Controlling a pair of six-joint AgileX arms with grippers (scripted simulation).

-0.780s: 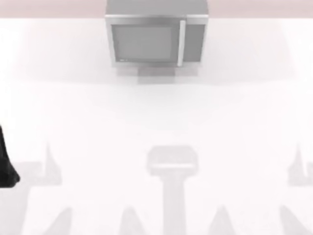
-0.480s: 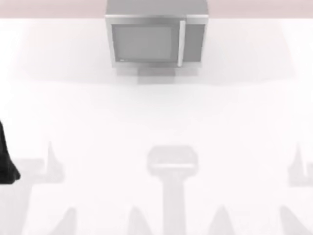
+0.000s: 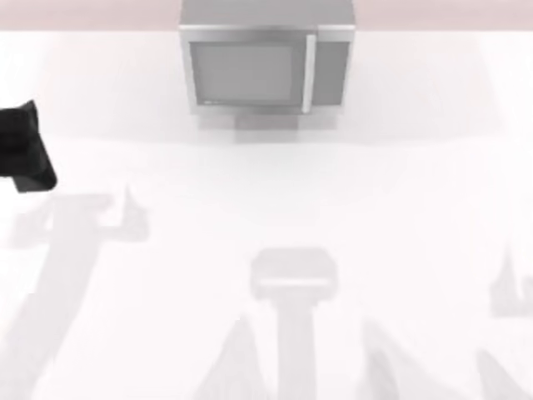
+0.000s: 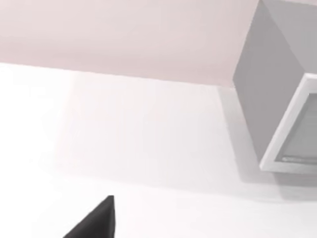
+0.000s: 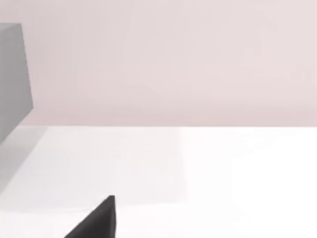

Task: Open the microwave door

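Note:
The microwave door (image 3: 246, 73) is a grey panel with a darker window, lying flush in the microwave (image 3: 266, 17) at the back middle of the table. Its slim silver handle (image 3: 310, 73) stands at the door's right edge. My left gripper (image 3: 25, 152) hangs at the far left edge of the top view, well to the left of the door and touching nothing. In the left wrist view a corner of the door (image 4: 302, 134) shows far off, beyond a dark part of the left gripper (image 4: 96, 223). My right gripper (image 5: 96, 223) shows only in its wrist view, parked.
A narrow plain grey control panel (image 3: 331, 73) sits right of the handle. The microwave's grey side wall (image 5: 12, 74) shows in the right wrist view. A white table (image 3: 266, 208) spreads in front, with a pale pink wall (image 5: 158, 59) behind.
My left arm has moved from the lower left edge of the top view up towards the back of the table. The door has not moved.

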